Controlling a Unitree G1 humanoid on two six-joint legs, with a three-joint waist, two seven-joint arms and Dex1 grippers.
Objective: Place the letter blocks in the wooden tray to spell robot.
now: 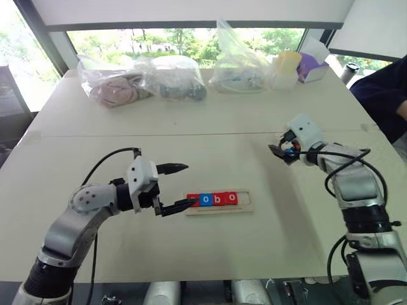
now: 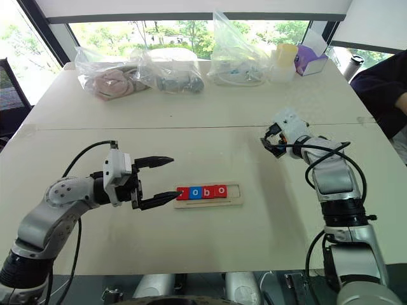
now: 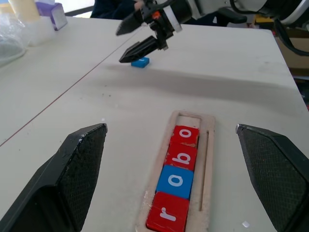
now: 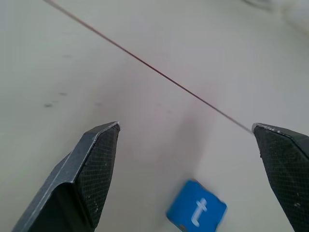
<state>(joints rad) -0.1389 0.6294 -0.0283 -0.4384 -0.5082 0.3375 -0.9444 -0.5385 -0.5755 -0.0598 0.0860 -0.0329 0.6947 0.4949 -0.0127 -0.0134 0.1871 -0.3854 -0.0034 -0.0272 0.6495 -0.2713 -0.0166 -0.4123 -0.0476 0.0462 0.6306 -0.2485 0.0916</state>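
Right gripper [image 4: 186, 181] hangs wide open over the blue t block [image 4: 197, 211], presumably lining up for the tray's [image 3: 208, 159] last empty slot.

Four letter blocks [image 3: 177, 181] are sitting flat in the pale wooden tray [image 3: 209, 159] reading r-o-b-o, end slot bare, while the blue t block [image 4: 197, 212] is lying loose on the table well apart.
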